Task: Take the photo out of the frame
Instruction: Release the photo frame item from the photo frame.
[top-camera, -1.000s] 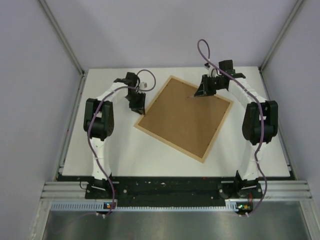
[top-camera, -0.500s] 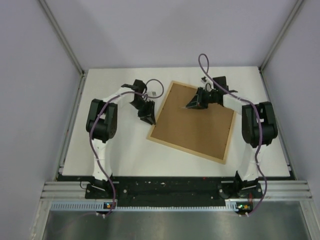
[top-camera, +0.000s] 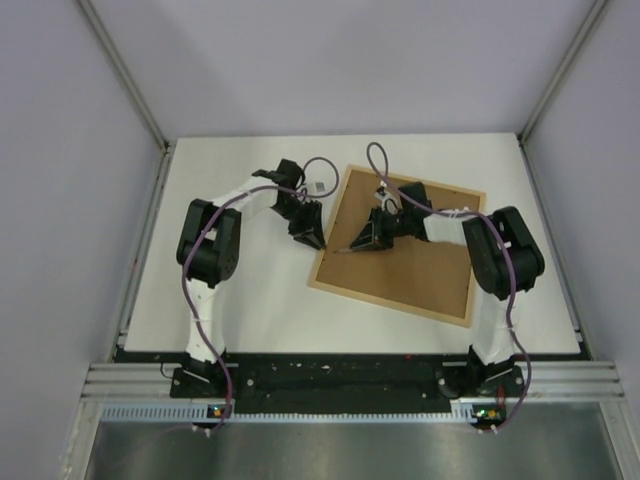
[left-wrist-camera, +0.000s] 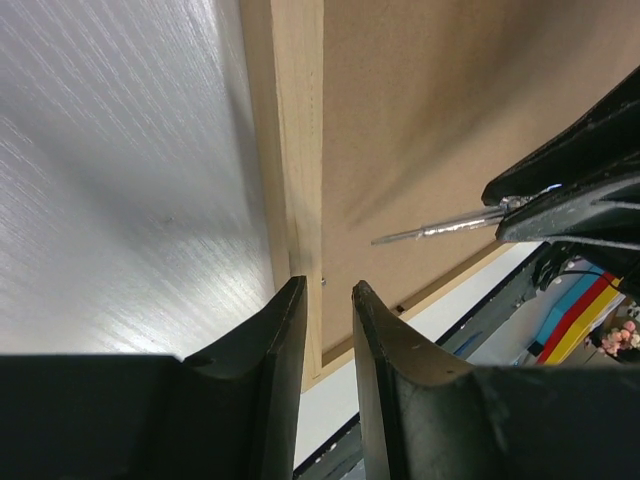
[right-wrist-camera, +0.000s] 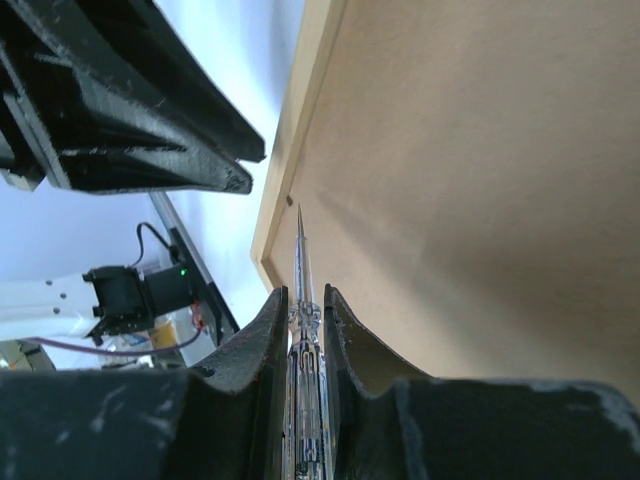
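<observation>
Frame (top-camera: 420, 275) lies back up, front hidden; right gripper (right-wrist-camera: 300, 295) clamps a thin, perhaps awl-like tool (right-wrist-camera: 299, 250); left gripper (left-wrist-camera: 328, 290) slightly parted, empty.

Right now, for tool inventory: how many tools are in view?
1: a metal pick in the right end effector, tip over the backing board. No others show.

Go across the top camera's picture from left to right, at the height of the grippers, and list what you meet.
left arm's elbow → left gripper → thin metal tool → right gripper → right arm's elbow
</observation>
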